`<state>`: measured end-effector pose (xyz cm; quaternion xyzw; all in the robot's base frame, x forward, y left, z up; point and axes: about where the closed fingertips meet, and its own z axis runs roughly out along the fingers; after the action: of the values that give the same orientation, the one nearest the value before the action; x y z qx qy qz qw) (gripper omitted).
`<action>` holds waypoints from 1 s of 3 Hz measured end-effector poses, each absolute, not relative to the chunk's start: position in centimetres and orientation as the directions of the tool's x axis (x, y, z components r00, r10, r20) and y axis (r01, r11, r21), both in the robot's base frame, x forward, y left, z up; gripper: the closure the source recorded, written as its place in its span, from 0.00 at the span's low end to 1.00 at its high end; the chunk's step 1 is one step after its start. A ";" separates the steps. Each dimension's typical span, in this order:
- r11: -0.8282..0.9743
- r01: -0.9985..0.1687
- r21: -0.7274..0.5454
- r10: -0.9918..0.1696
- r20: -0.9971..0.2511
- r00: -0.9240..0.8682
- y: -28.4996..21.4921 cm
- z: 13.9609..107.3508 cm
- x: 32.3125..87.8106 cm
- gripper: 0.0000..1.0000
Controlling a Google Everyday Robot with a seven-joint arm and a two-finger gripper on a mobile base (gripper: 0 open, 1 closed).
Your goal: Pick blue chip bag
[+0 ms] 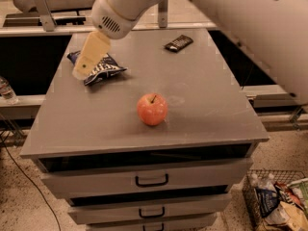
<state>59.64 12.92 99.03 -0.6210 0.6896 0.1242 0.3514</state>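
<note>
The blue chip bag (102, 70) lies on the grey cabinet top (202, 105) at the back left; it is dark navy foil with white lettering. My gripper (83, 70) hangs well above the bag's left part, and its cream finger covers some of the bag. The white arm comes down from the top right of the camera view. A red apple (152, 109) stands in the middle of the top, right of and nearer than the bag.
A small flat dark wrapper (178, 43) lies at the back right of the top. The cabinet has drawers (151, 180) below. A wire basket of bags (281, 203) stands on the floor at the right. A bottle (6, 90) stands at the left.
</note>
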 end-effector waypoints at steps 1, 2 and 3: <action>0.267 -0.931 -0.250 -0.758 -0.651 -0.042 14.8 96.1 62.6 0.00; 0.332 -0.916 -0.224 -0.741 -0.663 -0.106 15.7 93.4 65.2 0.00; 0.386 -0.905 -0.181 -0.721 -0.671 -0.173 16.9 90.0 67.7 0.00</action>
<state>67.67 16.88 90.02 -0.5386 0.7546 0.1307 0.3514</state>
